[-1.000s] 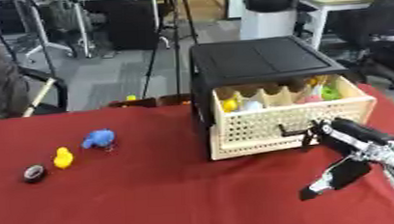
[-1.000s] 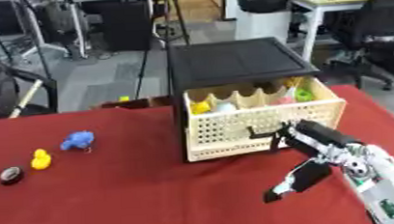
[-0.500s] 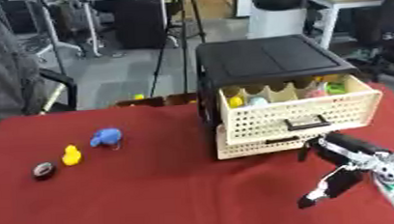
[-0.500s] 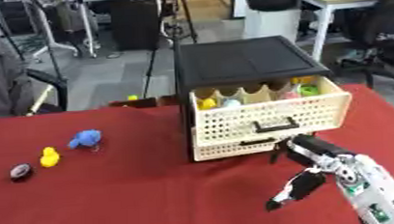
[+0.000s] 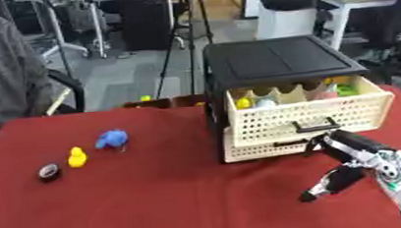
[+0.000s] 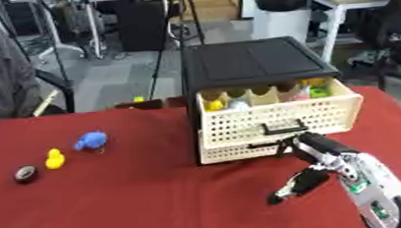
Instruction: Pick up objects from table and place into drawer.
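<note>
Left eye: my right hand [image 5: 351, 158] sits low, just in front of the open top drawer [image 5: 304, 111], fingers spread, thumb hanging down, holding nothing. The remaining items lie well apart to the hand's left across the red table [image 5: 156, 197]: blue toy [image 5: 112, 139], yellow duck [image 5: 77, 157], dark round piece [image 5: 48, 171], in a row slanting toward the near-left.

Right eye: same layout. Left hand not visible, so I can't tell which is nearer. Blue toy is rounded, duck upright; the dark piece is flat.

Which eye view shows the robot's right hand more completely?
The right eye view: the right hand sits further into the picture, with more of its forearm showing below the open drawer. The left eye view shows the same hand closer to the right edge, forearm cut off.
</note>
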Motion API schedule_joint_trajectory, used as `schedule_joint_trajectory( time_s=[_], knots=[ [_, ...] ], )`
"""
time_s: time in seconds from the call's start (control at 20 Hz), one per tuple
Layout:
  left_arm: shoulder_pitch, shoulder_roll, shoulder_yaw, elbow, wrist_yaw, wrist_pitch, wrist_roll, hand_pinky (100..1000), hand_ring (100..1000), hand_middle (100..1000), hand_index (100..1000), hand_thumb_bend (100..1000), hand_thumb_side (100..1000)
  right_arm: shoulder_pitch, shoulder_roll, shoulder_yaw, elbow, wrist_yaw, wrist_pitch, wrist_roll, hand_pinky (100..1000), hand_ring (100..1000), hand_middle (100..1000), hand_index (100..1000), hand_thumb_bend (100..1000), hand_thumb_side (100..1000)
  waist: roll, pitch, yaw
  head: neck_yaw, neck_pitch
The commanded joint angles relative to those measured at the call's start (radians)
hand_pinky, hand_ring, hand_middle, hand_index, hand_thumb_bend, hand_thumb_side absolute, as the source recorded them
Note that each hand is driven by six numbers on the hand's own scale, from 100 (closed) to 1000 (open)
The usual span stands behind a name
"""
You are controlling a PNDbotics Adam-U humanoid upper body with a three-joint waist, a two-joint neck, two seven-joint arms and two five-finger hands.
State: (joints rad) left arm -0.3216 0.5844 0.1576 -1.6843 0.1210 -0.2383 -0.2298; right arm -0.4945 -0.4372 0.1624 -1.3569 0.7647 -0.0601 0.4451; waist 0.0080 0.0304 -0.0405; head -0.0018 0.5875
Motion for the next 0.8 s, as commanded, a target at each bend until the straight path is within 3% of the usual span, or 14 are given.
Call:
schedule_joint_trajectory(
  time_s=[0.05,0.4,0.8],
  knots=[
    [-0.006,0.020,0.015,-0.007,-0.008,0.001,-0.007,366,410,495,784,100,673,-0.035,-0.042,-0.015,-0.045,0.005,-0.003,-0.012,152,100,100,664,1000,507,-0.004,-0.014,0.001,-0.002,0.002],
    [-0.002,0.020,0.014,0.004,-0.018,0.002,-0.020,364,409,495,786,100,673,-0.064,-0.076,-0.011,-0.079,0.002,-0.004,0.009,143,100,100,648,976,538,-0.012,-0.018,0.002,-0.001,0.003],
    [0.000,0.011,0.013,0.008,-0.022,0.003,-0.031,363,408,495,786,100,676,-0.117,-0.079,-0.002,-0.013,0.012,-0.007,0.023,141,100,100,653,962,532,-0.010,-0.017,0.019,-0.003,-0.003]
  ],
)
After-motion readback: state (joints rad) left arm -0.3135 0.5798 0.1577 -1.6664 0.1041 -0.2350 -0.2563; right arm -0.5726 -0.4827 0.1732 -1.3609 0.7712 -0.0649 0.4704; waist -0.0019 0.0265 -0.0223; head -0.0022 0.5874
